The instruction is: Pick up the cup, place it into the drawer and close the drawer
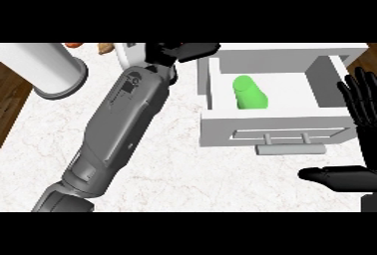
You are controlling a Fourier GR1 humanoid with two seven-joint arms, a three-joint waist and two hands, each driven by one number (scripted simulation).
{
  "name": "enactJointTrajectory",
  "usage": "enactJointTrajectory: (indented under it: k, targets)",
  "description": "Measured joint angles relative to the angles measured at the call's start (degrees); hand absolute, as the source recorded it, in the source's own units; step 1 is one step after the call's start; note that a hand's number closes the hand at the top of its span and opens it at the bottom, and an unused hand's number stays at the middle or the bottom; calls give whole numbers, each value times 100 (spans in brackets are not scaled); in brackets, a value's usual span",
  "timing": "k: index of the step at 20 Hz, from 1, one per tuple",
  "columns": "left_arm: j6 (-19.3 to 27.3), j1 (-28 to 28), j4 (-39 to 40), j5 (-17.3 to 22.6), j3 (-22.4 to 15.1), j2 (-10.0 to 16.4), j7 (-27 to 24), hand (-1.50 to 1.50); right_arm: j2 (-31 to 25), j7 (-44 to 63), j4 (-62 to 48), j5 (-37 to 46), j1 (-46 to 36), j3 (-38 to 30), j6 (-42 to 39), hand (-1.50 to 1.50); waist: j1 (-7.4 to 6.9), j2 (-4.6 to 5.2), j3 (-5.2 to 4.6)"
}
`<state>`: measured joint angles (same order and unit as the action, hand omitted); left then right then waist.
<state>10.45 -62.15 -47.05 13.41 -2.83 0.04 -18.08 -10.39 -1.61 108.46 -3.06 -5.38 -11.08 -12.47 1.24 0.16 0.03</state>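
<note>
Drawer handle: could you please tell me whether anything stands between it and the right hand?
Nothing visible does. The right hand is open at the view's right edge, beside the open drawer, and only counter shows between it and the handle. The green cup already lies inside the drawer.

white marble bench (184,164), faint grey veining, even flat light. dark wood floor (9,94) shows past its left edge. white cylinder (46,62) on grey base stands at bench's far-left corner
</note>
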Motion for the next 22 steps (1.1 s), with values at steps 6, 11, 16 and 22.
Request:
enactJointTrajectory:
  k: [6, 11, 16, 22]
  targets:
    - [494, -589, 841, 617, -482, -3, -14, 150, 64, 19, -30, 67, -95, 98, 40, -150, 77, 16, 0]
    - [644, -821, 1442, 1029, -950, -3, -186, 150, 25, -48, 8, -8, -8, 66, -65, -150, 159, 32, 1]
    - [793, -970, 1857, 1401, -1443, -4, -271, 150, 23, -11, 87, -54, 31, 64, -98, -150, 216, 44, 1]
    - [1125, -1030, 2104, 1610, -2262, -3, -49, -150, -23, -22, 38, -84, -51, 34, -138, -150, 300, 62, 4]
